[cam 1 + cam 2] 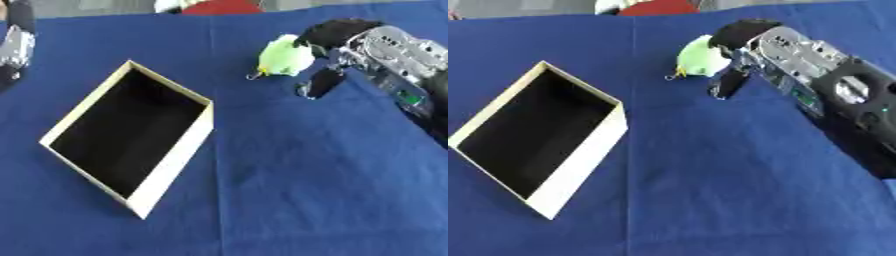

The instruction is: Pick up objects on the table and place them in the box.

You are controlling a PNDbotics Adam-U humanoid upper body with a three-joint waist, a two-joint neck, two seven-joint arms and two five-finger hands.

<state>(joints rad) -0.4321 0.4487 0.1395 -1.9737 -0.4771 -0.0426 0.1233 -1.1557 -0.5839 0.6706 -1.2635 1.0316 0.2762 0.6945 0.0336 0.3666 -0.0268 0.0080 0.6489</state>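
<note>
Right eye view: green toy (702, 61) up at far table (710, 200), not held, right hand (754, 50) open against it. Grasp it, carry left, well over box (579, 165) rim, lower into dark interior, then release. Left hand (13, 50) barely visible at edge, fingers unclear.

Pale green object (283, 59) resting on cloth; open cream box (171, 160) left, black inside.

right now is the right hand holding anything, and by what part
The right hand is holding nothing; it is open, with a finger touching a small light green object. The object is not lifted.
</note>
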